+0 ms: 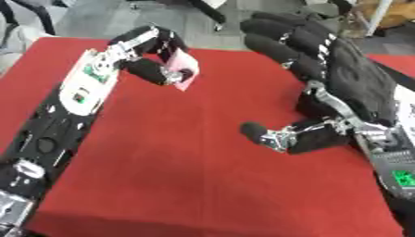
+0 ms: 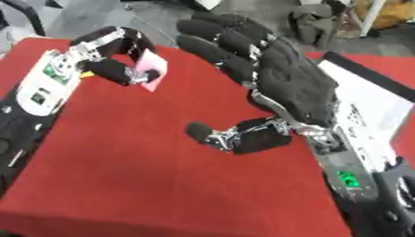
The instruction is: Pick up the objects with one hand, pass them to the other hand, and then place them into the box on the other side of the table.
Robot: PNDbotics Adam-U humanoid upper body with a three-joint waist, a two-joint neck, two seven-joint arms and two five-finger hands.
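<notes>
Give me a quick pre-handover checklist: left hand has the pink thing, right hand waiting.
1. Left hand holds the pink item: ok, fingers curled round it.
2. Item lifted off the red table: ok, it looks raised.
3. Right hand ready to receive: ok, fingers straight, thumb apart.
4. Hands close enough to pass: not ok, a gap remains between them.
5. Space between the hands free: ok.
6. Target box located: cannot tell, only a white, dark-edged shape shows at the right.

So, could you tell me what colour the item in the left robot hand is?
Pink item, pinched by the left robot hand; clearest in the left eye view.
</notes>
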